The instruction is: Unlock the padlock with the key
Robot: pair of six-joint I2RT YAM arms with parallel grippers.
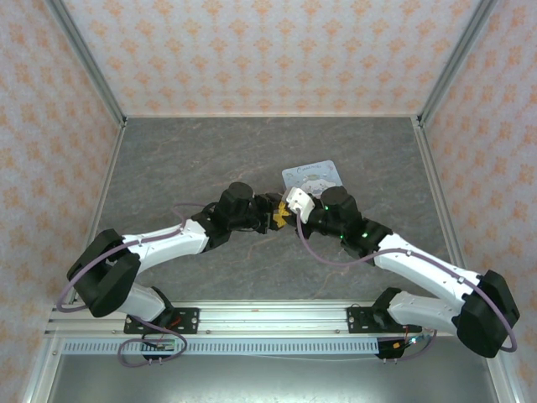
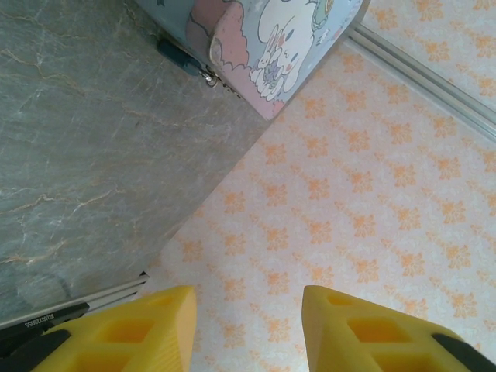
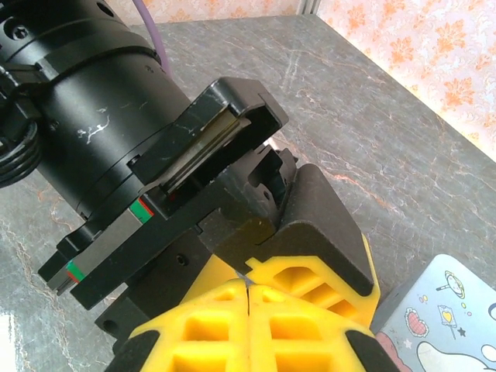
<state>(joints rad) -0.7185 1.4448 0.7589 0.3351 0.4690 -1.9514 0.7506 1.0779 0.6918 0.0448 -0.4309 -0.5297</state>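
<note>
The left gripper [image 2: 246, 296] has its jaws apart with nothing between them, and in its wrist view they aim towards the patterned wall rather than at any task thing. The right gripper [image 3: 248, 288] has its jaws closed tight together. I cannot tell whether anything thin is pinched there. Its tips sit right against one left finger [image 3: 325, 232], so the two arms are crowded nose to nose just beside the tin [image 2: 263, 39]. The padlock [image 2: 177, 56], dark teal in the body, hangs at the tin's latch, with a small metal glint at its end. That glint may be the padlock, but it is too small to be sure, and I cannot tell whether the key touches the tin or slips under it. The likeliest trouble, as I judge it, is the arms fouling each other, since any sideways move by either could jam finger on finger. A push against the tin could also shove it and the padlock away. The padlock hangs by its shackle close to the tin wall, leaving little room for a finger on that side, so a pinch could skid off and flick it aside. With the key unconfirmed, a blind reach risks grabbing the wrong piece.
</note>
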